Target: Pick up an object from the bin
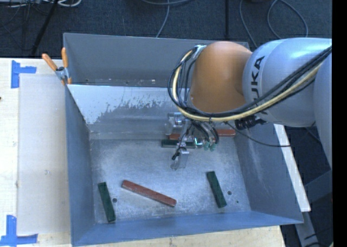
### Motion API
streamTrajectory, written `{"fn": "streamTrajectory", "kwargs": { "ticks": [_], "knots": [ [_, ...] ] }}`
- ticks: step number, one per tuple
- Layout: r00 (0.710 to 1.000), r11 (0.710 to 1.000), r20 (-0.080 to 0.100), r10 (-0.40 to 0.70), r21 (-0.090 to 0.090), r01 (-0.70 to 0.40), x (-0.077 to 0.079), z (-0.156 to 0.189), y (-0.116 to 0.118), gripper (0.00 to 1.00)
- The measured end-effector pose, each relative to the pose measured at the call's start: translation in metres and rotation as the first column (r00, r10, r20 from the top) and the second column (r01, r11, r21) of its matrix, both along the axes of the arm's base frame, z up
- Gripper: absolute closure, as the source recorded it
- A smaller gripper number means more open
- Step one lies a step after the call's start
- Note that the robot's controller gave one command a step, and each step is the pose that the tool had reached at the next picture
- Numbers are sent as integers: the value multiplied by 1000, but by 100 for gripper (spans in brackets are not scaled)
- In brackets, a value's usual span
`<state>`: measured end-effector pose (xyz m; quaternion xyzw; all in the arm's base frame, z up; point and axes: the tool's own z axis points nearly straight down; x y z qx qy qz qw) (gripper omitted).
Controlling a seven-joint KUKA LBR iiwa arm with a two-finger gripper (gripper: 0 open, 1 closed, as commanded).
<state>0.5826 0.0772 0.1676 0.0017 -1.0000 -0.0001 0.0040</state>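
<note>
The sloped-walled grey metal bin (81,148) is the carrier of everything here, and its slanted sides are judged to let loose things slide down onto the flat floor. The silver-grey robot arm (293,83) is reached in over the right rim, and its wrist, capped by a rounded orange cover (217,77) and looped with cables, is hung above the far half of the floor.

Three loose things are spread well apart along the near edge, each lying flat. A long reddish-brown flat bar (149,193) is laid aslant near the middle of that edge. A dark green flat bar (106,201) is set in the near left corner. A second dark green bar (216,189) is set towards the near right corner.

At the foot of the far wall two more things are partly hidden by the wrist: a dark green end (167,143) sticking out leftwards, and a reddish-brown end (226,131) sticking out rightwards.

The gripper (180,159) is lowered to the floor just on the near side of these two, close beside the dark green end. It cannot be told whether it is open or closed, and nothing is seen held in it. The pick is judged not yet made, with the far-wall pair the likeliest target, being nearest.
</note>
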Motion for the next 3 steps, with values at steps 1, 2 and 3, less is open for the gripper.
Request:
{"fn": "streamTrajectory", "kwargs": {
  "ticks": [1, 2, 3],
  "knots": [
    [976, 976, 3, -217, -2, 217, 20, -83, -48, 0],
    [976, 976, 6, -218, 0, 218, 21, -81, -47, 100],
    [967, 967, 15, -255, 3, 255, 7, 44, -48, 100]
  ]
}}
